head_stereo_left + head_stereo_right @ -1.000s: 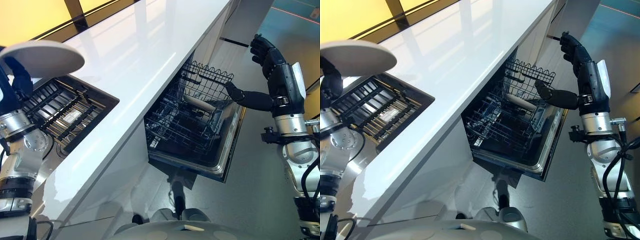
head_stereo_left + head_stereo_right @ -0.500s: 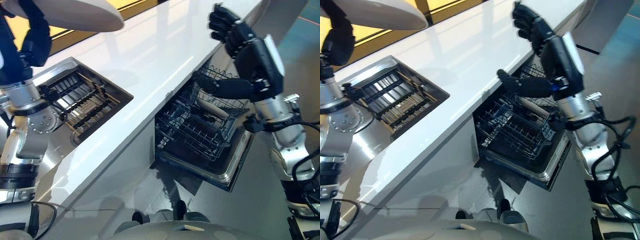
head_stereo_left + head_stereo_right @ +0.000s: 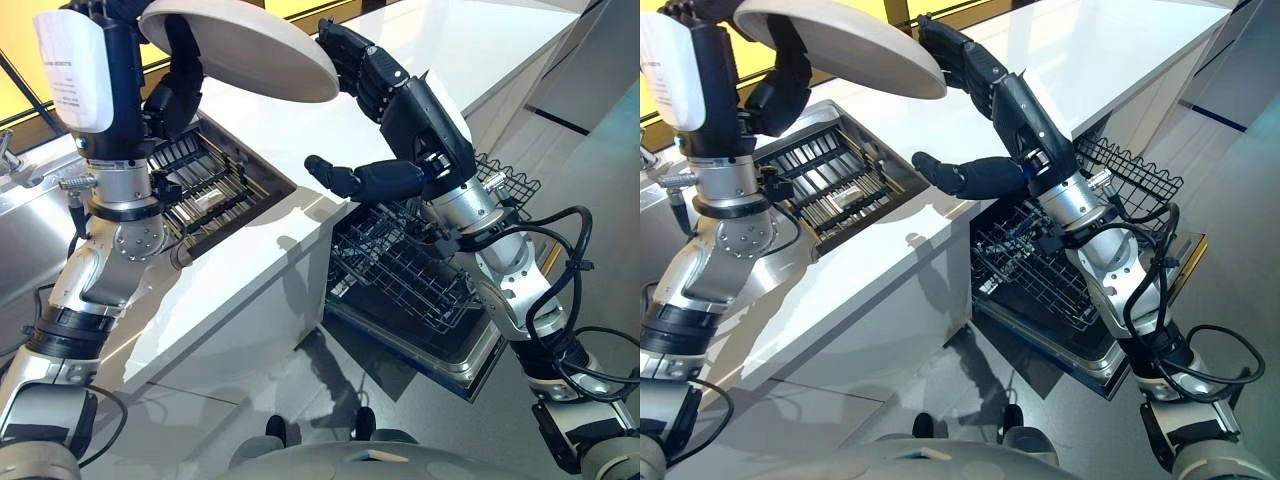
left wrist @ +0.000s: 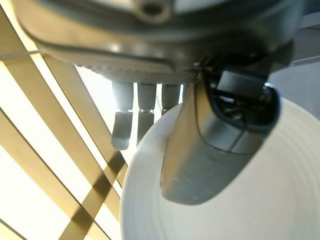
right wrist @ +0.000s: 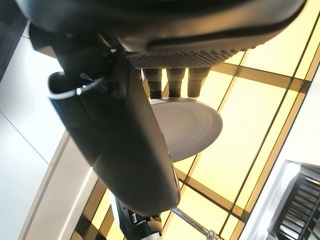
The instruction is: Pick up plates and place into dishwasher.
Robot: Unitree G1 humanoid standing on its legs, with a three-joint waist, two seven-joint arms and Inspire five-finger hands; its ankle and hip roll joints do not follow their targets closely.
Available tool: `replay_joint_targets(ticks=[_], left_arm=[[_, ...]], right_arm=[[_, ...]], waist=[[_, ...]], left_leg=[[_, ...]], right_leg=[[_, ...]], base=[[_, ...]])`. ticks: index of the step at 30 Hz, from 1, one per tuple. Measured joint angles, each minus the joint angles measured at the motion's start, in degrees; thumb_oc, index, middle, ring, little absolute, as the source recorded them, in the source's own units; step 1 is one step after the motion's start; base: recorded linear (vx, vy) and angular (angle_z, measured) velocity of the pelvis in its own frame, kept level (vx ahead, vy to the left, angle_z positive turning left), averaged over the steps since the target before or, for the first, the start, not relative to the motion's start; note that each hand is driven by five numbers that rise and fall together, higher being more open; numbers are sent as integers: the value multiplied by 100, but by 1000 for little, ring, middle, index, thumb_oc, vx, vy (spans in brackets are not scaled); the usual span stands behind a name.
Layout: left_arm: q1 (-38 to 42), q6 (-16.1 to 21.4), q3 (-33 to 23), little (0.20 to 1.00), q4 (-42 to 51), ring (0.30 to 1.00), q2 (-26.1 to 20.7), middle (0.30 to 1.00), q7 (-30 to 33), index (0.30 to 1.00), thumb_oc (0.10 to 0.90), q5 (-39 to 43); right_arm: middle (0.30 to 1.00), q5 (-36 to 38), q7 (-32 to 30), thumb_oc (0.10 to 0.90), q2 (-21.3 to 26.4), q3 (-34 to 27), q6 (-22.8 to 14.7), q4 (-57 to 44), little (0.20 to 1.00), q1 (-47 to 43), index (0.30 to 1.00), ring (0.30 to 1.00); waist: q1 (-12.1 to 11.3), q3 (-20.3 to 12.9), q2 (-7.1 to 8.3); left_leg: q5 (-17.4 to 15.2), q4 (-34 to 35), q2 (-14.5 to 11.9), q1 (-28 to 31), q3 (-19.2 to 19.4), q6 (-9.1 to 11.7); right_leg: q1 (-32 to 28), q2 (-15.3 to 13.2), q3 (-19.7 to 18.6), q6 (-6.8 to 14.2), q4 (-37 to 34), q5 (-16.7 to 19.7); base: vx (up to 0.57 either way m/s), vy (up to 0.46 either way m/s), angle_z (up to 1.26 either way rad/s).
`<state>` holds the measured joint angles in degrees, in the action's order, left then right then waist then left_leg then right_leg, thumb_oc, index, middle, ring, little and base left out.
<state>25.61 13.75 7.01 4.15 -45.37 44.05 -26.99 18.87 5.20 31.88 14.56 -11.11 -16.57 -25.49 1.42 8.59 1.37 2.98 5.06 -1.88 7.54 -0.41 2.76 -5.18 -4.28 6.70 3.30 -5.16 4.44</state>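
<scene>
1. A long white bench (image 3: 300, 140) runs from the near left to the far right, glossy and bare along its far stretch, with its front edge directly above the dishwasher opening.
2. An open dishwasher (image 3: 470, 350) sits under the bench at the right. Its door is dropped down and its lower wire rack (image 3: 400, 275) is pulled out. A second wire basket (image 3: 1130, 170) shows just beyond it.
3. A sink (image 3: 215, 190) is set into the bench at the left, with a slatted dark rack inside.
4. A round white plate (image 3: 245, 45) is held high above the sink and bench edge, clearly tilted. The left hand (image 3: 180, 85) grips it, thumb (image 4: 215, 145) on the near face and fingers (image 4: 145, 110) behind the far face.
5. The right hand (image 3: 375, 130) hovers just right of the plate, fingers spread and relaxed, holding nothing, thumb pointing toward the plate.
6. The step looks like a handover or a carry across to the rack. Next the plate likely has to travel right, clear the bench edge, tilt upright and drop between the rack tines.
7. Room is open above the bench. The tight spot is between the bench edge and the rack.
</scene>
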Motion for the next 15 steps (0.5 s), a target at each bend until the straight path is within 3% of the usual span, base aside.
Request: replay_joint_targets(ticks=[13,14,15], left_arm=[[1,155,365,200,274,300,576,300,-285,300,100,-19],[1,155,399,200,306,300,603,300,-331,300,100,-22],[1,156,410,200,320,300,645,300,-350,300,100,-43]], right_arm=[[900,1,-404,800,-199,148,24,0,900,-3,900,900],[785,0,-438,665,-199,175,32,0,765,-3,785,785],[324,1,-495,127,-206,181,52,0,227,-3,324,324]], waist=[[3,-27,-46],[5,-28,-47],[6,-29,-49]], left_leg=[[1,0,0,2,4,1],[1,0,-1,1,3,1],[1,0,-2,1,3,1]], right_leg=[[0,1,-5,0,-1,0],[0,2,-5,0,-1,0],[0,2,-5,0,-1,0]], base=[[0,0,0],[0,0,0],[0,0,0]])
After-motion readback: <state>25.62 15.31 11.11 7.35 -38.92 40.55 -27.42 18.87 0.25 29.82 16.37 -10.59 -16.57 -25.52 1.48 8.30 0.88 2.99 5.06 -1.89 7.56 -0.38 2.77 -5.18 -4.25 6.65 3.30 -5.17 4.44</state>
